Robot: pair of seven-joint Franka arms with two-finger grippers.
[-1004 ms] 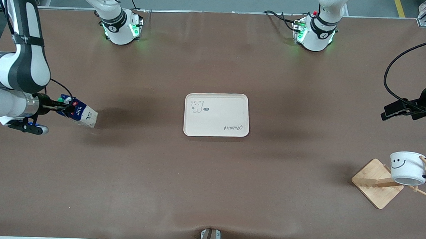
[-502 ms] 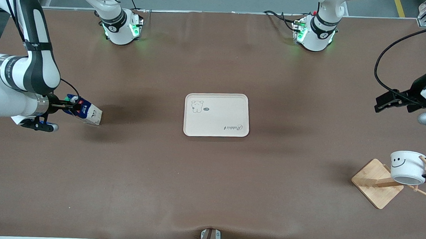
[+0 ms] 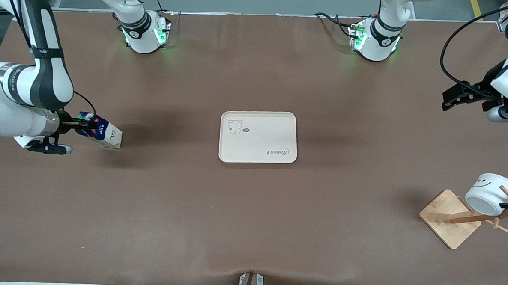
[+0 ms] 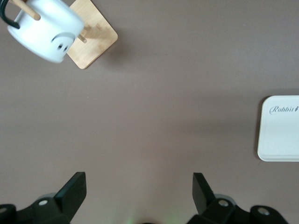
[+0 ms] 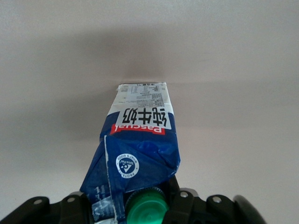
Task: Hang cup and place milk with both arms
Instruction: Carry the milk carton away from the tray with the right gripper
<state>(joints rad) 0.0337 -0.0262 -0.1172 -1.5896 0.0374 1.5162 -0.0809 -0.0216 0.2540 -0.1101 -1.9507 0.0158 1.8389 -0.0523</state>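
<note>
The wide brown desk (image 3: 251,211) fills the frame. At centre lies a cream rectangular plastic tray (image 3: 258,137) with a printed bear. At lower right, a bamboo peg rack (image 3: 450,218) carries the small white ceramic cup (image 3: 488,199), hooked by its black handle. At middle left, the right gripper (image 3: 78,126) has its jaws clenched on the tilted blue-and-white milk carton (image 3: 101,133). At upper right, the left gripper (image 3: 451,97) hangs over bare desk, jaws released.

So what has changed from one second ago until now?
The right gripper, shut on the milk carton, carried it a little toward the tray. The open left gripper withdrew from the mug, which swung on its rack. The tray stayed.
</note>
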